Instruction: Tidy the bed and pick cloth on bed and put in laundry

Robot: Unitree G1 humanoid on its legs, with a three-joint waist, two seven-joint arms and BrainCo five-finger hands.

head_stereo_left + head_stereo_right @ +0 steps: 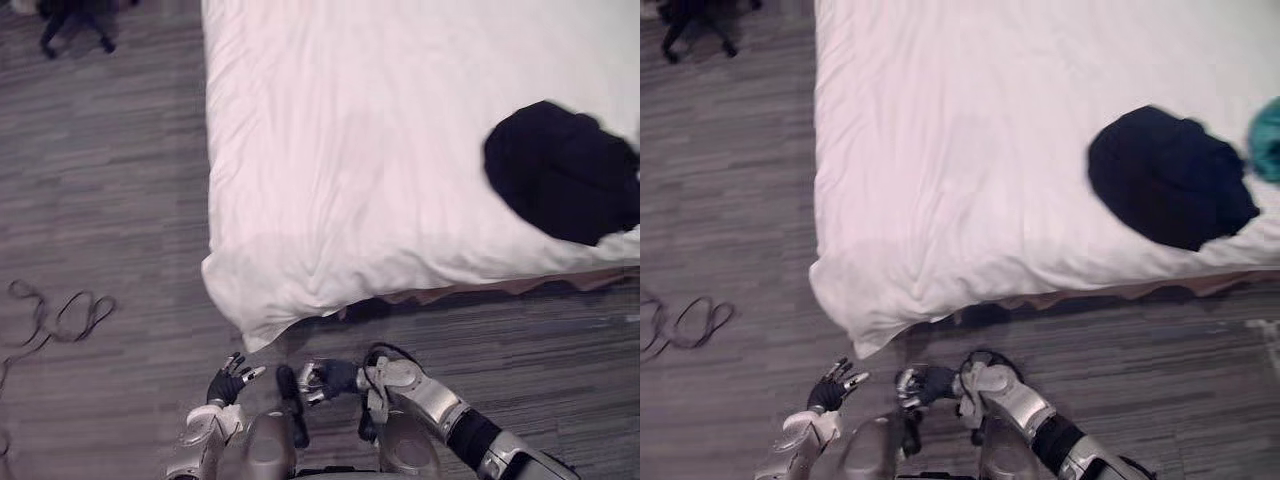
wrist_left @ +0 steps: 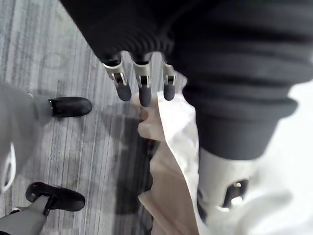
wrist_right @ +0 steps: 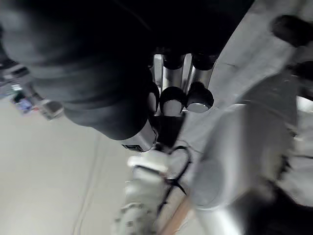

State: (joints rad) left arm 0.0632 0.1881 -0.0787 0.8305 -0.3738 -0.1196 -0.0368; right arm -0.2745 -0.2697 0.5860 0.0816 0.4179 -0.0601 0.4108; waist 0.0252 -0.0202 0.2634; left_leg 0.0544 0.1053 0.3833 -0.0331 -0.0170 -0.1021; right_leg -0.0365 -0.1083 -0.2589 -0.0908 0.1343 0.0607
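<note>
A black cloth [image 1: 560,170] lies bunched on the right side of the white bed [image 1: 350,150], near its front edge. A teal cloth [image 1: 1267,138] shows just right of the black one. Both hands hang low over the floor in front of the bed's left front corner, well apart from the cloths. My left hand [image 1: 225,387] has its fingers [image 2: 142,90] straight and spread, holding nothing. My right hand [image 1: 335,377] is beside it with its fingers [image 3: 172,100] curled in and nothing in them.
The white sheet's corner [image 1: 255,320] hangs down over the bed's edge towards the grey wood floor [image 1: 100,200]. A dark-legged stand [image 1: 75,25] is at the far left, away from the bed.
</note>
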